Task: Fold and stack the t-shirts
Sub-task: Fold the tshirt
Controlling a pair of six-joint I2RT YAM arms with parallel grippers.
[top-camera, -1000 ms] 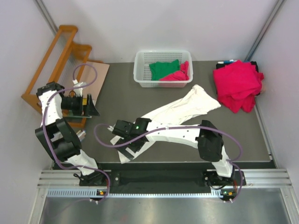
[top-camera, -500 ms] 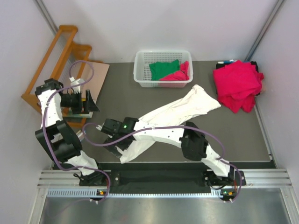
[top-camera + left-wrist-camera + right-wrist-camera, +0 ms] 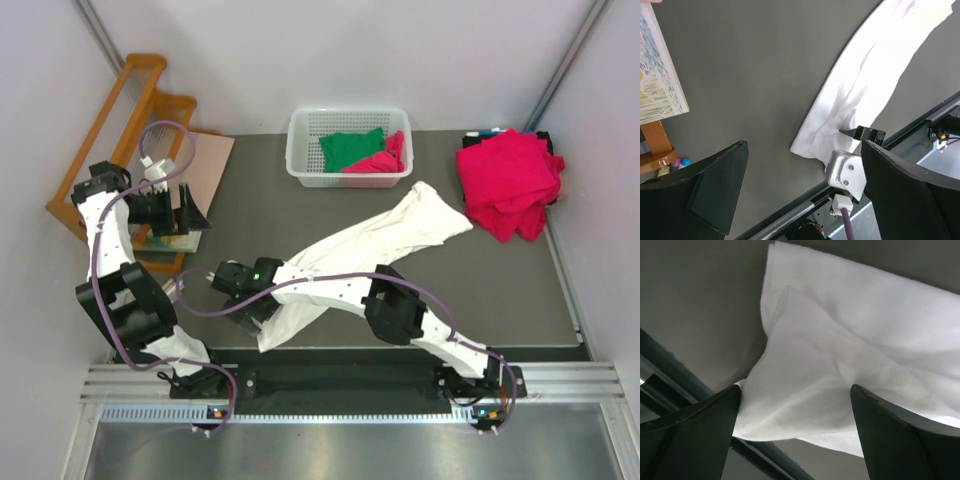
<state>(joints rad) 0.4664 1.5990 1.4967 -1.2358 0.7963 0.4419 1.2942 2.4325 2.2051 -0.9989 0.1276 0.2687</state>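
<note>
**Q:** Nearest the rail, what did you log?

**A:** My right fingers (image 3: 695,435) were low at the near edge of the table (image 3: 260,200) and set wide. They stood astride the near corner of the white t-shirt (image 3: 385,232). A soft fold of that corner bulged up between them and was not pinched flat. I could not tell whether it touched both inner faces. The metal rail (image 3: 350,382) was just beside the hem.

**Q:** And the shirt itself?

**A:** It was a long crumpled band on the table. It slanted from that near-left corner away to the far right, with the broader end farthest. My right arm lay across above its near part.

**Q:** Left side?

**A:** My left fingers (image 3: 705,190) hung over the table's left edge, spread wide with nothing between them. They were well apart from the shirt and near a speckled painted panel (image 3: 657,75).

**Q:** Far end?

**A:** A white lattice basket (image 3: 300,160) stood at far centre. It held a green t-shirt (image 3: 350,148) and a crimson t-shirt (image 3: 385,160) side by side. The crimson pile (image 3: 510,180) was loosely heaped at the far right, near the white shirt's far end and apart from the basket. A wooden rack (image 3: 110,130) stood by the left wall, on the table.
</note>
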